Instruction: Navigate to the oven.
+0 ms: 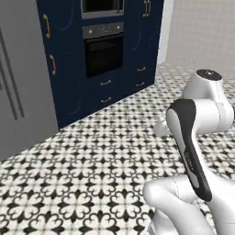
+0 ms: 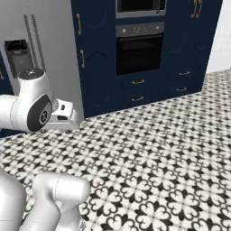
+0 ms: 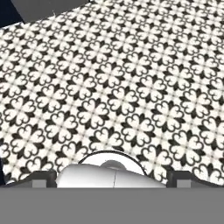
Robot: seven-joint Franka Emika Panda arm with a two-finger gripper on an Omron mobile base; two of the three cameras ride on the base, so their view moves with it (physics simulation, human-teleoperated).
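A: Where is the oven (image 1: 103, 49)?

B: Built into the navy cabinets (image 1: 64, 69), ahead of the arm (image 1: 193, 137) across the patterned floor (image 1: 92, 174). In the left base view it sits upper centre; in the right base view it is at (image 2: 139, 49), upper right of centre. Black glass door, grey control strip above it. A second black-glass unit (image 2: 139, 6) sits directly above, and two drawers with brass pulls (image 2: 137, 90) lie below.

A: And the gripper (image 3: 112, 177)?

B: In the hand view the two dark fingertips (image 3: 41, 178) sit at the bottom corners, set wide apart, with nothing between them. They point down at floor tiles.

A: Oven relative to the fingers?

B: Well apart. The hand is tucked close to the robot's own body, and the oven stands beyond it, far forward of the fingers, with open floor between.

A: Anything beside the oven?

B: A grey fridge (image 2: 40, 54) stands left of the cabinets.
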